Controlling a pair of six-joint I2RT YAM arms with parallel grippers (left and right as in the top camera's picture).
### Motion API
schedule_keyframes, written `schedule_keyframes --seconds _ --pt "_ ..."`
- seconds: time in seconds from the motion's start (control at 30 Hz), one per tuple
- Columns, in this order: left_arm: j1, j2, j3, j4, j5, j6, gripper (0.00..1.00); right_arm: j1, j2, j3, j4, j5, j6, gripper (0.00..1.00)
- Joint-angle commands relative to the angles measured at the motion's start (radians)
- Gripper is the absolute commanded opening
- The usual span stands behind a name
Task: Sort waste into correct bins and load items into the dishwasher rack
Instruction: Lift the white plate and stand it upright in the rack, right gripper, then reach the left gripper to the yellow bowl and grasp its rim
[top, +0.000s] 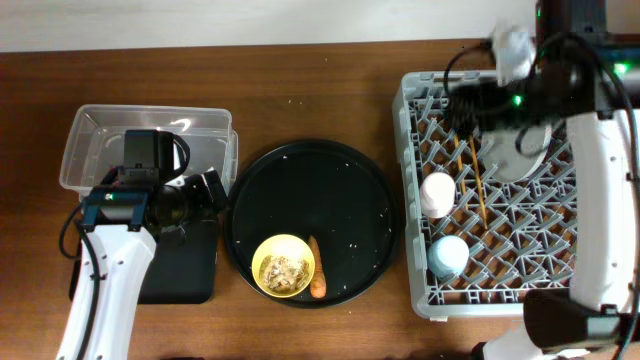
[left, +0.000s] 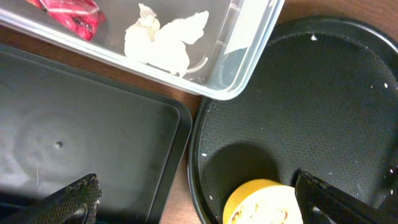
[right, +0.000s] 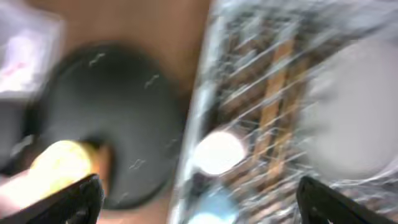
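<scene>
The yellow bowl (top: 284, 265) holds beige food scraps and sits on the round black tray (top: 340, 175), with the orange carrot piece (top: 317, 277) beside it. The red wrapper (left: 68, 12) and white tissue (left: 165, 40) lie in the clear tub (top: 100, 125). The shallow black tray (top: 190, 270) is in front of the tub. In the rack (top: 415, 280) are the white-pink cup (top: 437, 195), blue cup (top: 447, 255), chopsticks (top: 470, 175) and grey plate (top: 525, 155). My left gripper (top: 208, 188) is open over the trays' edges, the bowl (left: 261, 202) near its right finger. My right gripper (top: 462, 105) is open above the rack.
The left wrist view shows bare wood between the black tray (left: 81, 143) and the round tray (left: 323, 106). The right wrist view is blurred; it shows the white-pink cup (right: 217, 152), plate (right: 354, 118) and round tray (right: 112, 118). White crumbs dot the round tray.
</scene>
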Motion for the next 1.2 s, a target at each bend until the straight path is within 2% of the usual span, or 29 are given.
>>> schedule_keyframes --seconds 0.0,0.03,0.2,0.3,0.4,0.5,0.53,0.63,0.67,0.73,0.8,0.87,0.9,1.1,1.13,1.17 --pt "0.004 -0.009 -0.001 -0.002 -0.011 0.008 0.99 -0.002 -0.001 0.004 -0.090 -0.193 -0.010 0.95" --pt "0.004 -0.009 -0.001 -0.002 -0.011 0.008 0.99 -0.005 -0.011 0.002 -0.090 -0.187 0.010 0.90" --pt "0.004 -0.009 -0.001 0.009 -0.011 0.008 0.99 -0.003 -0.164 -0.032 -0.090 -0.161 0.116 0.91" --pt "0.004 -0.009 -0.001 0.006 -0.011 0.008 0.99 -0.004 -0.319 -0.113 -0.090 0.044 0.236 0.92" --pt "0.004 -0.009 -0.001 0.062 0.008 0.007 0.99 -0.004 -0.467 -0.208 -0.090 0.109 0.279 0.96" --pt "0.004 -0.009 -0.001 0.085 0.192 0.006 0.99 -0.004 -0.590 -0.328 -0.082 0.115 0.286 0.99" --pt "-0.006 -0.008 -0.001 0.089 0.277 0.008 0.90 -0.004 -0.623 -0.383 -0.082 0.131 0.286 1.00" --pt "-0.109 -0.008 -0.001 0.079 0.272 0.008 0.89 -0.004 -0.657 -0.497 -0.062 0.134 0.286 0.98" --pt "-0.160 -0.008 -0.001 0.070 0.247 0.008 0.75 -0.004 -0.657 -0.531 -0.052 0.126 0.286 0.98" --pt "-0.275 -0.008 -0.001 0.041 0.170 0.008 0.56 -0.004 -0.650 -0.602 -0.028 0.072 0.286 0.99" --pt "-0.338 -0.008 -0.001 -0.003 0.092 0.008 0.53 -0.004 -0.636 -0.648 -0.005 0.040 0.286 0.98" --pt "-0.391 -0.006 -0.002 -0.041 0.068 0.008 0.40 -0.004 -0.600 -0.662 0.002 0.040 0.286 0.98" --pt "-0.410 -0.006 -0.004 -0.043 0.071 0.007 0.38 -0.004 -0.589 -0.662 0.002 0.040 0.286 0.98" --pt "-0.560 -0.006 -0.084 0.068 0.067 0.004 0.40 -0.004 -0.460 -0.662 0.000 0.040 0.286 0.98" --pt "-0.566 -0.006 -0.084 0.075 0.067 0.004 0.57 -0.004 -0.444 -0.662 0.000 0.040 0.286 0.98" --pt "-0.566 -0.006 -0.084 0.078 0.067 0.005 0.66 -0.004 -0.428 -0.662 0.000 0.040 0.286 0.98"
